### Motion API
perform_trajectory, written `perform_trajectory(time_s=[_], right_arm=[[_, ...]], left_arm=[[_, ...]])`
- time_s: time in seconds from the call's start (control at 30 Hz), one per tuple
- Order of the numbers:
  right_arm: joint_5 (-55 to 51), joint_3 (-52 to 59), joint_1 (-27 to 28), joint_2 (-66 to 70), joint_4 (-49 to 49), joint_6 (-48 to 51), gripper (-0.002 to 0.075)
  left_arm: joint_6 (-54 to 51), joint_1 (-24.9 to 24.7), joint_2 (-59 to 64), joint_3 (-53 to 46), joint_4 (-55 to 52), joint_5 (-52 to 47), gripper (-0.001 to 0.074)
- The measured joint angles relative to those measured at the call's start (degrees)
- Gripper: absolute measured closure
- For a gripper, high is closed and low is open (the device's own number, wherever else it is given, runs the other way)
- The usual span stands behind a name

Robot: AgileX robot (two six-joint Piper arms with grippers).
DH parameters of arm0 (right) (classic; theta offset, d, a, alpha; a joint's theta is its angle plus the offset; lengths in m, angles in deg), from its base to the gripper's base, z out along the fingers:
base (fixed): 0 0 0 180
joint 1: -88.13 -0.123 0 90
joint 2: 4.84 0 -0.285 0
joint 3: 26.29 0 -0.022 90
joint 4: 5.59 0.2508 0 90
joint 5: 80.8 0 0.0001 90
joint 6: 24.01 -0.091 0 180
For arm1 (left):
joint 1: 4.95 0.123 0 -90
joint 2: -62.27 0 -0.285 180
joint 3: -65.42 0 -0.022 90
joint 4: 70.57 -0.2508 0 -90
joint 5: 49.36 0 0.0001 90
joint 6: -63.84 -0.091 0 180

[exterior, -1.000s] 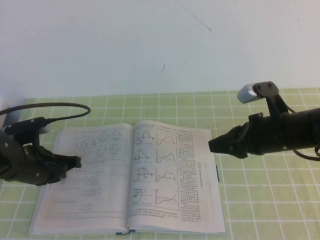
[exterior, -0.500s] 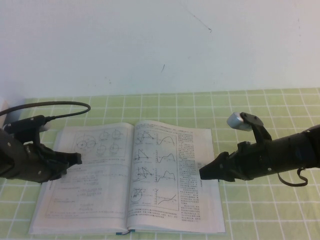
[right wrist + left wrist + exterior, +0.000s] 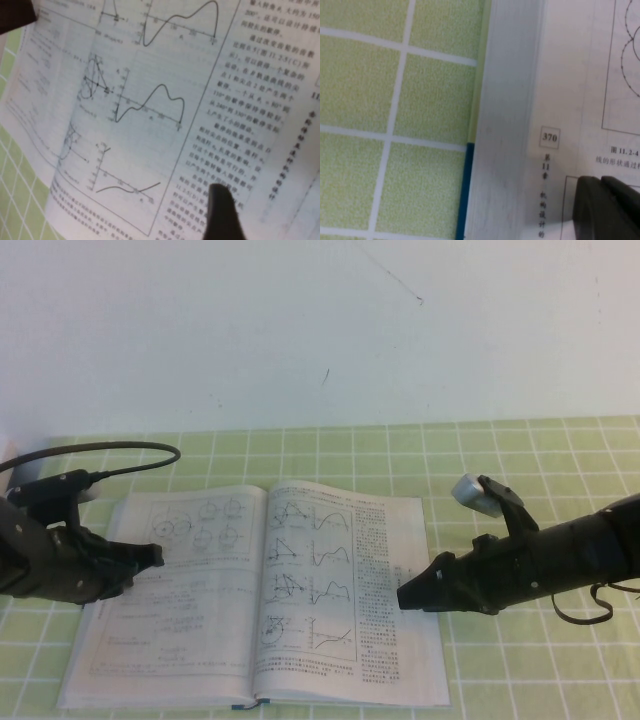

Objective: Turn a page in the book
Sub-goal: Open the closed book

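High view: one book lies open, centred on the table's near side.
Page: its right leaf lies flat.
Right gripper: fingers pressed together, at the page's right edge.
Left gripper: pressed together over the left leaf's outer edge.
Technique: press lightly, drag one leaf leftward.
Count: one book, two grippers.

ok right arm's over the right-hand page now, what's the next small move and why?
Probably lower the right gripper onto the page near its outer edge to catch the paper. It hovers there, and the page lies flat on the book, not lifted. The left gripper sits at the left page's outer edge, so it may steady that side.
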Motion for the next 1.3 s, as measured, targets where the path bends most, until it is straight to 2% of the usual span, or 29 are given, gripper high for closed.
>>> perform_trajectory(time_s=[0.57,1.0,1.3], right_arm=[[-1.8,-0.9,-1.0,1.8,3.1,-0.5,0.0314],[-7.9,-9.0,-1.5,7.6,3.9,-3.1,0.0314],[-14.2,-15.2,-1.6,9.1,8.9,-3.1,0.0314]], left_arm=[[0.0,0.0,0.0,0.0,0.3,0.4,0.0739],[0.0,0.0,0.0,0.0,0.3,0.4,0.0739],[0.0,0.0,0.0,0.1,0.3,0.2,0.0739]])
